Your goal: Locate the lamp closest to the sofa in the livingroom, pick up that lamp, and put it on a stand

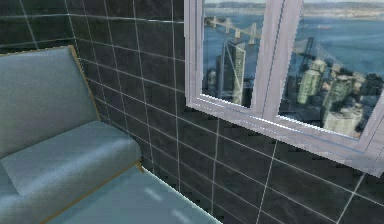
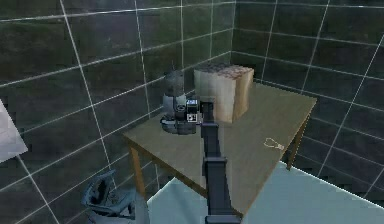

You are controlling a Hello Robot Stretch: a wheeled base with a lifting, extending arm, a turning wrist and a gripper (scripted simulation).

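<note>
The pincer [image 2: 178, 115], its grip impossible to tell, is by a grey lamp-like thing [image 2: 172, 86] at the counter's [image 2: 255, 150] ten o'clock: probably light and fragile, best taken by its stem.

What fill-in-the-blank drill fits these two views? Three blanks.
The sofa sits at the forward view's ____ side. The window looks out on a ____. In the arm side view, the brown bag stands on a wooden ____.
Missing words: left; city; table.
</note>
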